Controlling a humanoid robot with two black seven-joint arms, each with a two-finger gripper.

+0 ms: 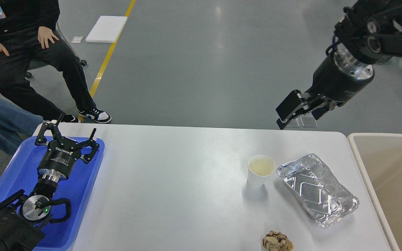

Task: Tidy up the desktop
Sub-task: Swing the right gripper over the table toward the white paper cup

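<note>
The desktop runs lengthwise left-right; left jaws gape empty, right jaws too.

Cup left of foil tray on desktop, crumpled paper in front

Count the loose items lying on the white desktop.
3: a paper cup right of centre, a foil container just right of it, and a crumpled paper ball at the near edge, partly cut off.
</note>
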